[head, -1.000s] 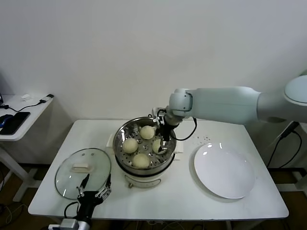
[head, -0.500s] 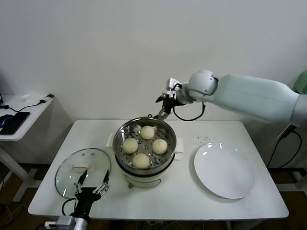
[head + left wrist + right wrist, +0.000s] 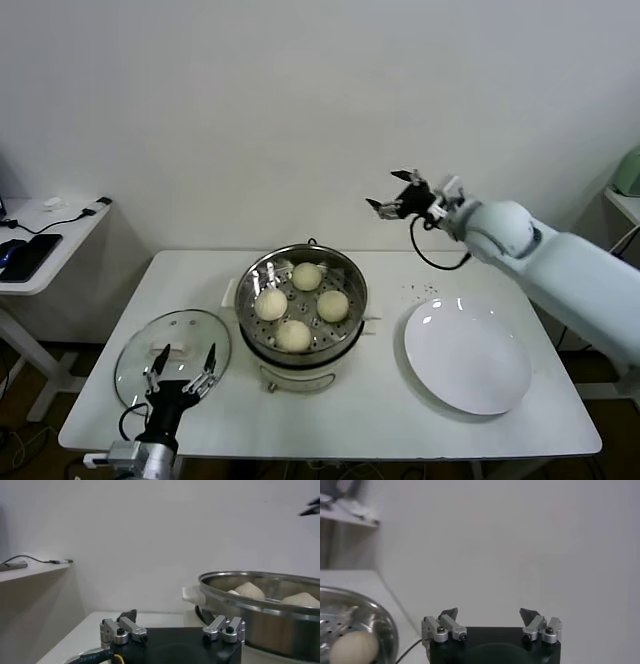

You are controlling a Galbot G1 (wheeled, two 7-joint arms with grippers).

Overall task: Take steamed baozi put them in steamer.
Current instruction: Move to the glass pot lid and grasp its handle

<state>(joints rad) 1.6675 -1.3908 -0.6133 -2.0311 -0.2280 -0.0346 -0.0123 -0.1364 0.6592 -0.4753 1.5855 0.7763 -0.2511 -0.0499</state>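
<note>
1. Up above the desk, behind the plate, hangs the right tool, spread wide and carrying nothing.
2. Down at the front edge, the left tool sits over the glass lid, its prongs wide apart too, nothing between them.
3. All four buns lie on the holed tray inside the steamer, close together but apart; the plate is bare, so the loading looks done.
4. Danger one: the left tool is very near the lid's handle; a careless lift or sideways move could catch it and shove the lid toward the steamer or off the desk.
5. Danger two: if the right arm swings back low, its prongs could clip the steamer's rim and jolt the buns into each other.
6. Danger three: the right wrist's cable loops loose below that tool; a sweep over the steamer might snag it on the rim.
</note>
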